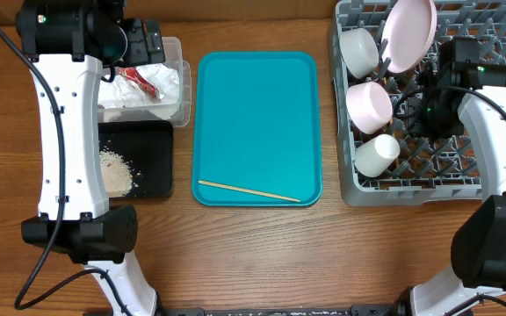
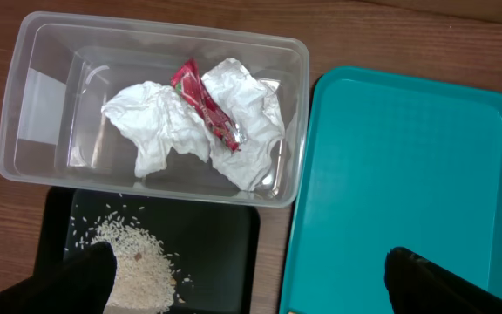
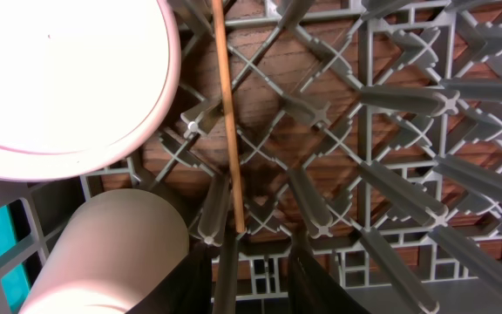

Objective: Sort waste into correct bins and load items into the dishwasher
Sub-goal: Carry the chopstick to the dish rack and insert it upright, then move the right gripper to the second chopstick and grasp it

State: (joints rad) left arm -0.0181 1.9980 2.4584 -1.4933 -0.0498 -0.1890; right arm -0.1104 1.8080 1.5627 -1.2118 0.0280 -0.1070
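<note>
Mostly the hazards sit from the middle of the table rightward. On the teal tray, 1 chopstick lies flat near the front edge. It is thin and low, so fingers coming down on it could skate it across the smooth plastic or close on nothing. Further right, inside the dish rack, the other chopstick lies among the pegs with its near end just ahead of the right gripper. That gripper's jaws are a little apart, wider than the stick, and grip nothing. I judge the stick could slip through the open lattice or shift if a finger brushes it on the way out. The fingers could also catch a peg or nudge the pink bowl close by.

Containers, then. The left gripper hangs spread wide and empty above the clear tub, which holds crumpled napkins with the red sauce packet on top. Just beside the tub, on the robot's side, the black tray holds the heap of rice. The teal tray carries only that 1 chopstick. The rack holds a white bowl, a pink plate, the pink bowl, a white cup and the stick.
</note>
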